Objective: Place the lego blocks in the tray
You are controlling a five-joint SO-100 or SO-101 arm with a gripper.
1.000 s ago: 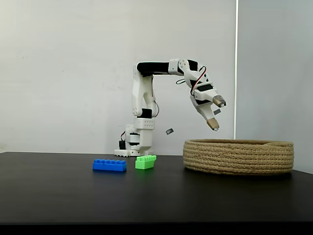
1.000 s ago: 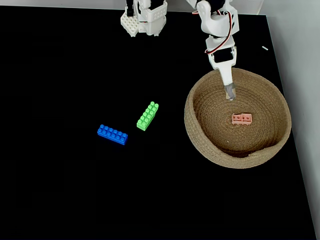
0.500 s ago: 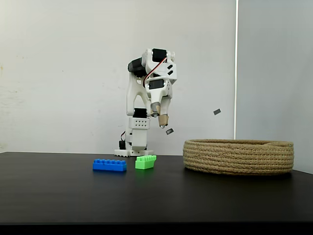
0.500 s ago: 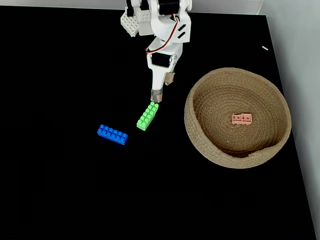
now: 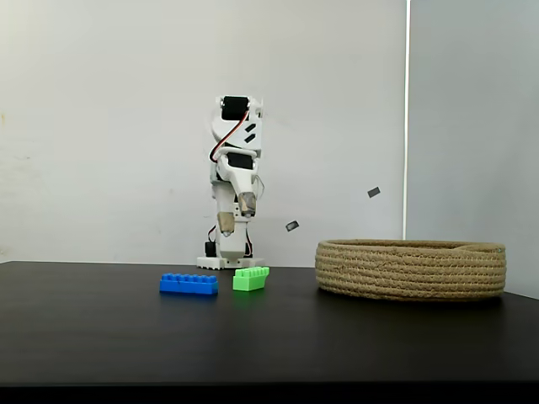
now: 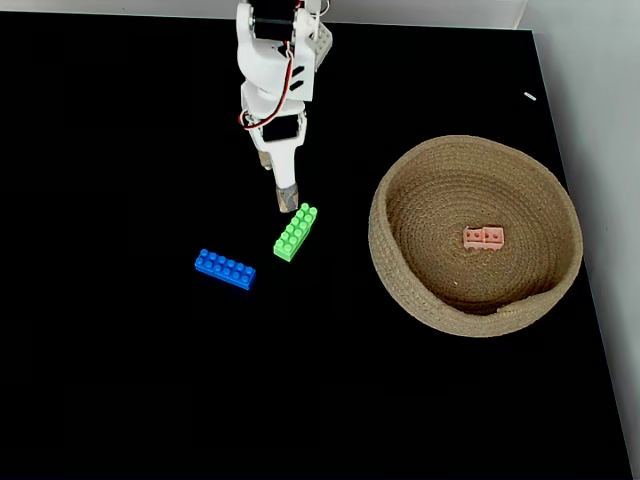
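Green brick (image 6: 296, 231) on the black table (image 6: 120, 350), long axis running up-right to down-left in a fixed view; blue brick (image 6: 225, 269) left of it, angled slightly. Orange brick (image 6: 484, 237) lies in the basket (image 6: 400, 290). Gripper (image 5: 237, 214) hangs above, fingers parted, empty.

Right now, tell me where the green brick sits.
In the top-down fixed view the green brick lies on the black table, just right of the blue brick, left of the tray, with the gripper just above it in frame.
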